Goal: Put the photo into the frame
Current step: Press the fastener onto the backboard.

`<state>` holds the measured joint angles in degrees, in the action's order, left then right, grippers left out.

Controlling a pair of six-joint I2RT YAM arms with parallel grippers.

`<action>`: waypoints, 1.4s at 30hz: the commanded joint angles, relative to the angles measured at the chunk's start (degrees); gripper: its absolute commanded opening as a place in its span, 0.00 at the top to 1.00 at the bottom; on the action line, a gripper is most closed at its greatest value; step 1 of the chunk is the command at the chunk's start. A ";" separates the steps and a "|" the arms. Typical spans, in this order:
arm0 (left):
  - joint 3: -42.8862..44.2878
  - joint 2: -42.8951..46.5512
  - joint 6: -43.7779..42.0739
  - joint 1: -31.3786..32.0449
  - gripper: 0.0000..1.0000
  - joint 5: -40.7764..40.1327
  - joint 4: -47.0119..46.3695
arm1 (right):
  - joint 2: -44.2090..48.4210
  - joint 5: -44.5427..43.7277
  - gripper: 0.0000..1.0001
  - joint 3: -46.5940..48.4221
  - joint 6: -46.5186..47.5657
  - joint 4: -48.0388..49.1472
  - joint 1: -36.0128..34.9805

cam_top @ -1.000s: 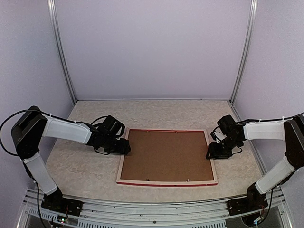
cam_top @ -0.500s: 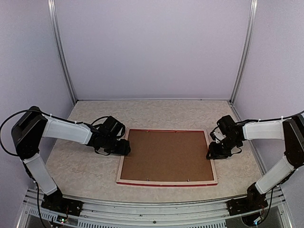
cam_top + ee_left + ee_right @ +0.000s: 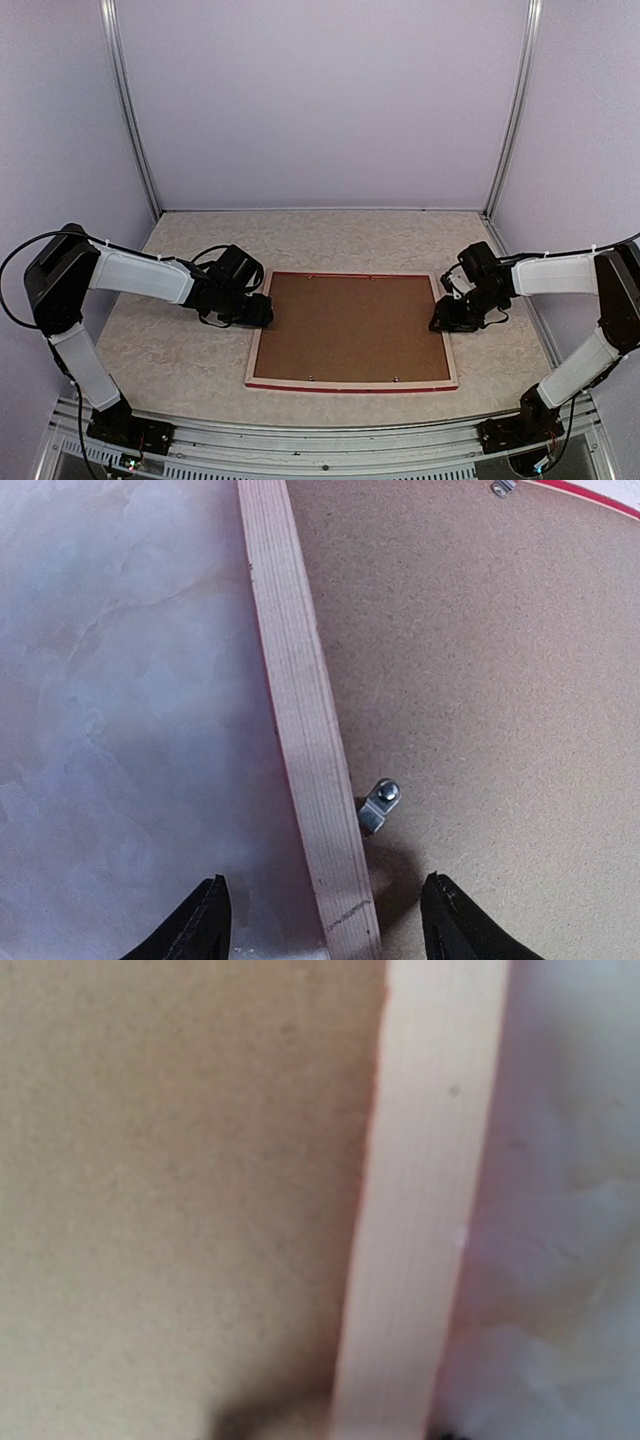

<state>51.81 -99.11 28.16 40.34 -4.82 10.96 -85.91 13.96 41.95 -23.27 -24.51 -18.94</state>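
Note:
The frame [image 3: 350,383] lies face down on the table, pale wood back up, a thin red edge along its near side. A brown backing board [image 3: 350,325] fills it. The photo is hidden. My left gripper [image 3: 262,310] is at the frame's left rail [image 3: 300,710]; in the left wrist view it [image 3: 328,918] stands open, one finger over the table and one over the board [image 3: 480,660]. My right gripper [image 3: 443,318] sits low at the right rail [image 3: 430,1160]. Its view is blurred and very close, so its fingers barely show.
A small metal retaining tab [image 3: 380,805] is screwed beside the left rail, turned over the board; another tab [image 3: 502,487] sits farther along. The marbled tabletop [image 3: 180,350] surrounds the frame. Purple walls and metal posts [image 3: 135,120] enclose the cell.
My right gripper has edged slightly inward over the frame's right rail. The left arm and the frame have not moved.

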 commanded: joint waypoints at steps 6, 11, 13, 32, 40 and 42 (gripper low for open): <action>0.26 0.15 -0.04 0.44 0.35 -0.78 0.63 | 3.20 1.94 0.53 -2.85 -0.29 -0.85 3.31; 0.22 -0.01 -0.12 0.44 0.35 -0.91 0.64 | 4.15 2.43 0.54 -3.52 -0.05 -0.97 4.25; 0.27 -0.03 -0.13 0.44 0.35 -0.91 0.64 | 3.91 2.41 0.54 -3.78 -0.02 -0.81 4.34; 0.24 -0.21 -0.21 0.44 0.36 -1.15 0.82 | 3.05 -5.35 0.64 -3.77 -0.65 -2.05 4.35; 0.43 -0.62 -0.13 0.44 0.36 -1.01 0.65 | 6.49 -2.02 0.68 -4.23 -0.81 0.73 4.35; 0.57 -0.77 -0.17 0.44 0.36 -0.97 0.66 | 7.37 0.73 0.65 -4.50 -0.90 1.82 4.39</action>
<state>51.79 -99.18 28.12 40.34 -5.06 11.22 -81.06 12.34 38.52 -23.88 -24.05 -15.51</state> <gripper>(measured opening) 0.645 0.324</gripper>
